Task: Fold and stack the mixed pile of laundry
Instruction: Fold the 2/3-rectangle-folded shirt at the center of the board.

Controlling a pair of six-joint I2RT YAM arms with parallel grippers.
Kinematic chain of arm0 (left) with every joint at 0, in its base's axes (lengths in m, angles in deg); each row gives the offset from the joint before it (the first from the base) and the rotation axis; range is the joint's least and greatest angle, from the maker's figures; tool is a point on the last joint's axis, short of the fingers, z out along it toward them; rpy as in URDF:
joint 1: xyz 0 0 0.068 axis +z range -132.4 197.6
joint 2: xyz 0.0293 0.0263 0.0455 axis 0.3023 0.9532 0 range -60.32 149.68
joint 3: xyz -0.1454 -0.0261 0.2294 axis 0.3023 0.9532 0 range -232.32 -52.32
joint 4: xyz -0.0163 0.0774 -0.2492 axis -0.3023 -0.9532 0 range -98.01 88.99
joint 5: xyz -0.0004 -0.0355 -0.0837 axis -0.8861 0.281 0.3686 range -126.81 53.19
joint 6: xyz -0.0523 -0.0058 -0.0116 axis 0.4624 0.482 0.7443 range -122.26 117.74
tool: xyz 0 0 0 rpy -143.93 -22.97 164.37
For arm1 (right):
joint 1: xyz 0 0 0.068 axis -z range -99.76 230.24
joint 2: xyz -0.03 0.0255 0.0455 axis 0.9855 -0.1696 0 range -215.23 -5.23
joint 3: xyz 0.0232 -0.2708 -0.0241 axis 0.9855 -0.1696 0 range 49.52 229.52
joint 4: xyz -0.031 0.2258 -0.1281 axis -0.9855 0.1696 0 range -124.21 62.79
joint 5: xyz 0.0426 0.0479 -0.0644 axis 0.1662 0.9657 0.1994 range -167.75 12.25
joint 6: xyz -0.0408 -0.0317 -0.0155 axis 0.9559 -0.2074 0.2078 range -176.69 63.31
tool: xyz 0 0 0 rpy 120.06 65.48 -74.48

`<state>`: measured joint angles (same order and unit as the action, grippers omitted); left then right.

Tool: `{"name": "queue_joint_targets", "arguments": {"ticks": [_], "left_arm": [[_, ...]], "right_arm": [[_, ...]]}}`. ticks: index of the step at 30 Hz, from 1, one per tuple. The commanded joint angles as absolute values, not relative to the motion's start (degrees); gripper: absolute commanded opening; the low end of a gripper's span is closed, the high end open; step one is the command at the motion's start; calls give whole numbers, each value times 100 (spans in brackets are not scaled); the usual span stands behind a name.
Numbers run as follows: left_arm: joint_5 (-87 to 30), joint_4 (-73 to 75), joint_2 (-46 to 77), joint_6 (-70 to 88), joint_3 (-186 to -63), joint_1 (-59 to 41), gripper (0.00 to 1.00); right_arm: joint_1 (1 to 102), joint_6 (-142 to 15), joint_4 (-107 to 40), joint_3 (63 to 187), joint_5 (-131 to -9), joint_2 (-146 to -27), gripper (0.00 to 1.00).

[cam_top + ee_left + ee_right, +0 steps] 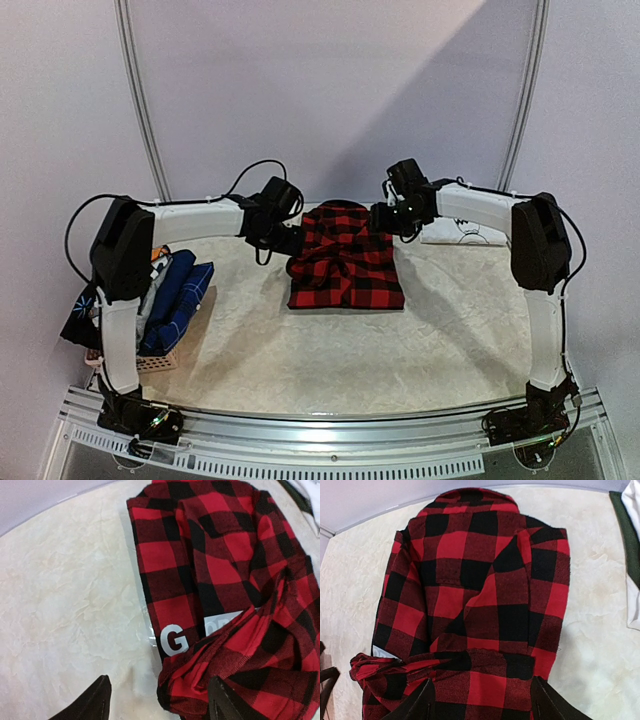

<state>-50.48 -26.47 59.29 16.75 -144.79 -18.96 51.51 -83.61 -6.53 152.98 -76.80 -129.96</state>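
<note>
A red-black plaid shirt [345, 258] lies folded on the table's far middle; a white letter G [175, 639] shows at its edge. My left gripper [285, 240] hangs at the shirt's left far corner, open: in the left wrist view [160, 702] one finger [95, 702] is over bare table and the other [227, 702] over a rumpled fold. My right gripper [385, 218] is at the far right corner, open; in its wrist view [482, 705] the jaws straddle a folded-over band of the shirt [480, 580] without pinching it. More of the laundry pile [175, 295] sits at the left.
A small pinkish woven basket [150, 362] at the left edge holds blue and navy pieces, with dark cloth spilling over its side. A white T-shirt with dark print [465, 232] lies at the back right, its white and dark-green edge [631, 555] close to the plaid shirt.
</note>
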Motion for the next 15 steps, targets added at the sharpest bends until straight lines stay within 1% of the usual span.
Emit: {"name": "queue_joint_targets", "arguments": {"ticks": [1,6,10,13,15], "left_arm": [[-5261,-2433,5263,1687,-13961,-1839,68],[-5265,-2215,4667,1788,-13182,-1941,68],[-5239,-2101,4274,1858,-12677,-2096,64],[-5190,-1991,4052,1940,-12307,-2206,59],[-5101,-1849,3968,1977,-12094,-2288,57]], "right_arm": [[5181,-8140,-447,15350,-7843,-12474,66],[5029,-7942,-706,14825,-7080,-12058,66],[4784,-7663,-971,14302,-6595,-11709,60],[4593,-7482,-1122,13959,-6247,-11434,54],[4441,-7300,-1225,13769,-6032,-11315,51]]}}
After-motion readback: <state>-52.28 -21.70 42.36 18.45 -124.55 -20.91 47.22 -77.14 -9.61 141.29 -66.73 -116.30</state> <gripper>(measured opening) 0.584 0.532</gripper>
